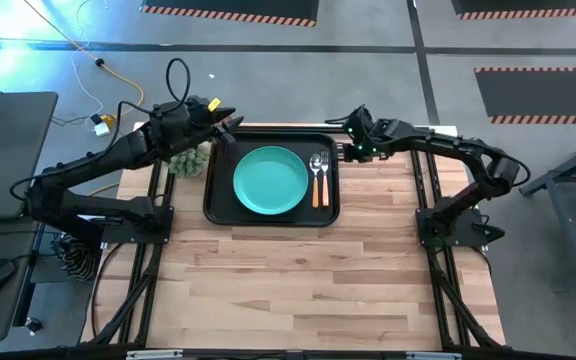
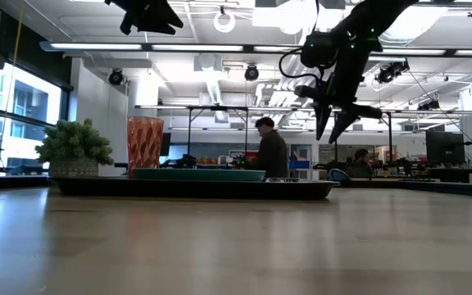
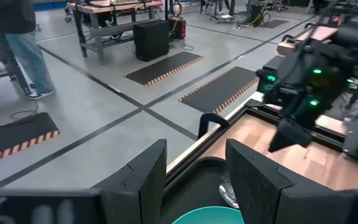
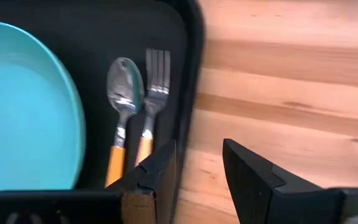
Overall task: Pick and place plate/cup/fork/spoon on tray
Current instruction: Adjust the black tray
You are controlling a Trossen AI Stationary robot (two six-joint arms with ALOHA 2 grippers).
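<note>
One plate [image 1: 270,180] is lying in the middle of the tray [image 1: 216,205], leaving a strip beside it where one spoon [image 1: 315,172] and one fork [image 1: 323,175] are lying parallel, handles aligned. One cup [image 2: 144,143] is standing at the tray's far-left corner. The left pincer [image 1: 230,127] is hovering empty and parted over that corner; the right pincer [image 1: 346,150], also parted and empty, is hanging beside the tray's far-right corner.

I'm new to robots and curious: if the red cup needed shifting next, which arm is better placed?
Probably the left: the left gripper hangs open above the cup, while the right gripper is across the tray beside the fork.
</note>
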